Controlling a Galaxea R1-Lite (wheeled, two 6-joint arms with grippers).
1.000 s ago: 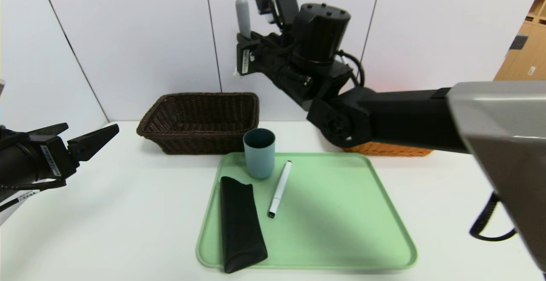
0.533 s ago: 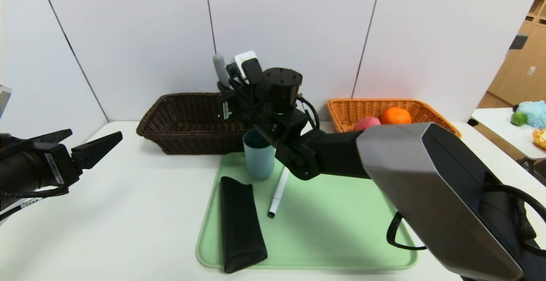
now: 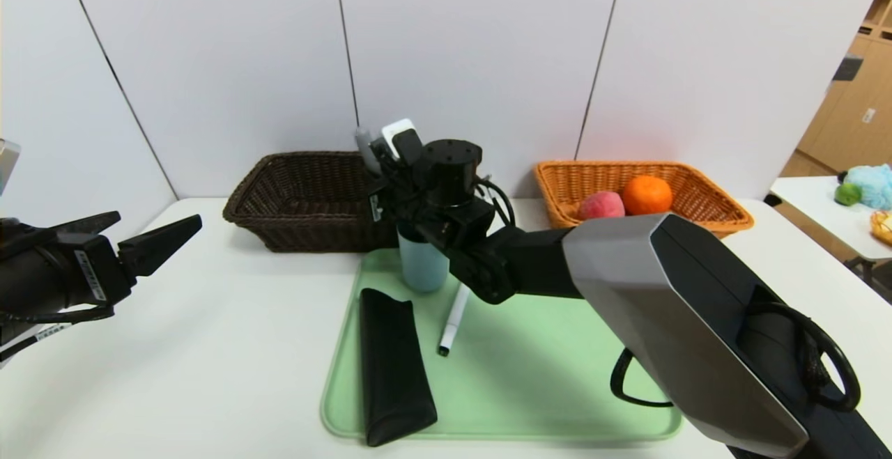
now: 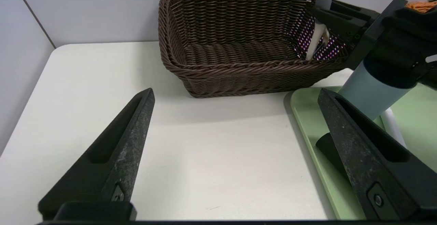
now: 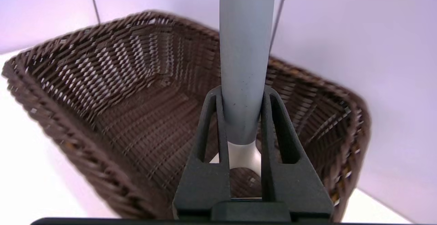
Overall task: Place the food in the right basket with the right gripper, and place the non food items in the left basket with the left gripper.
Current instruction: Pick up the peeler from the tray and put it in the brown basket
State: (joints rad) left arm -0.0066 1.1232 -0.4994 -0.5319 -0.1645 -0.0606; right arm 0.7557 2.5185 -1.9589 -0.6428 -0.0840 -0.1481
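Right gripper [image 5: 244,143]: jaws clamped on peeler [image 5: 245,64], grey handle up, over the near corner of the left basket [image 3: 306,198], placed for release
Left gripper [image 4: 235,129]: jaws wide, empty, idle at table's left
Food [image 3: 624,198]: already in right basket [image 3: 704,198]

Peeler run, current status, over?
Right end effector shut on the peeler over the dark basket. Left end effector open, idle at table's left. Cup, marker, pouch on tray.
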